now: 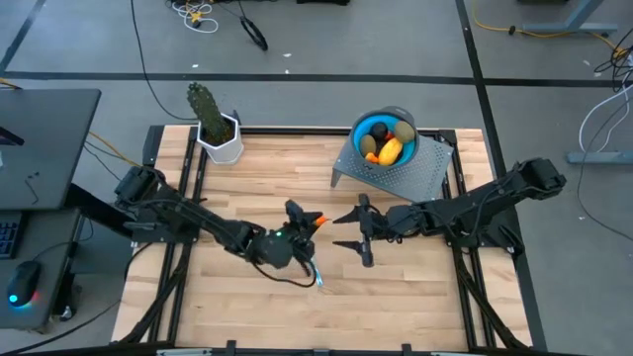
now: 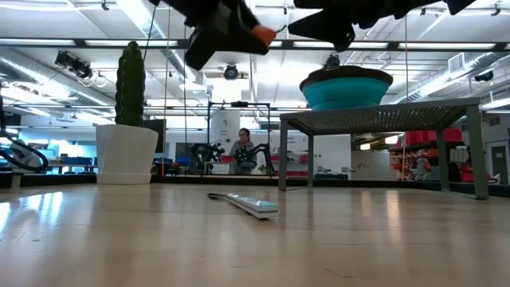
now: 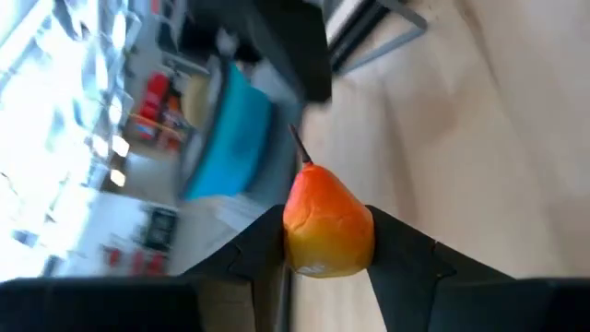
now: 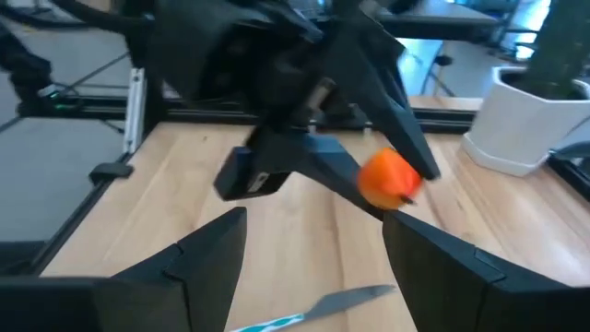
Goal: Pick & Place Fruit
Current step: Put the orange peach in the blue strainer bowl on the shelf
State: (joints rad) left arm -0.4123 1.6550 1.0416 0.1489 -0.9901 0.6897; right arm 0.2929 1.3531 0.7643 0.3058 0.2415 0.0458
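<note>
My left gripper (image 1: 309,222) hangs above the middle of the table, shut on a small orange pear-shaped fruit (image 3: 327,226) with a dark stem. The same fruit (image 4: 389,177) shows in the right wrist view and in the low view (image 2: 261,33), high above the tabletop. My right gripper (image 1: 348,229) is open, just to the fruit's right, fingers pointing at it and touching nothing. A teal bowl (image 1: 361,127) sits on a perforated metal stand (image 1: 420,176) and holds a yellow oblong (image 1: 391,150), an olive-brown oval (image 1: 404,132), a dark ball (image 1: 379,131) and an orange piece (image 1: 368,145). My left gripper pinches the orange fruit's wide lower body (image 3: 324,258) between its two fingers (image 3: 263,249), one on each side. The stem end (image 3: 300,143) points forward, away from the wrist. The fingers reach roughly level from the table's left, and the fruit is lifted clear of the table.
A slim silvery-blue knife (image 1: 315,272) lies flat on the wood below the grippers, also seen in the low view as the knife (image 2: 247,203). A green cactus in a white pot (image 1: 216,124) stands at the far left. A person (image 2: 241,147) sits in the room beyond.
</note>
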